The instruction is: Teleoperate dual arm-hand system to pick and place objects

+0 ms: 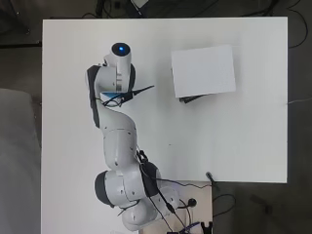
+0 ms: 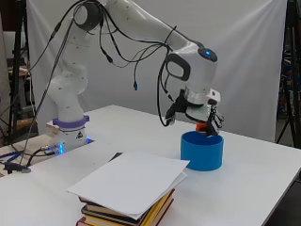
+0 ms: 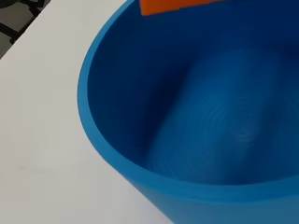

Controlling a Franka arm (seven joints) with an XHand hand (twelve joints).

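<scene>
White table (image 2: 263, 169), blue round container (image 2: 202, 150) standing on it, paper-topped book stack (image 2: 129, 197) nearby

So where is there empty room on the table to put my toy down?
The widest bare stretch of the white table runs from the stack of books under white paper towards the arm's base. A strip along the far edge is bare too. It is crowded at the blue tub, where the robot hand holds an orange thing just above it.

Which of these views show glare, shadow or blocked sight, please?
Overhead view: the arm hides the cup, and the table is washed out. Side view: even light, soft shadow beside the cup. Wrist view: sheen inside the cup, orange object cut off at the edge.
</scene>
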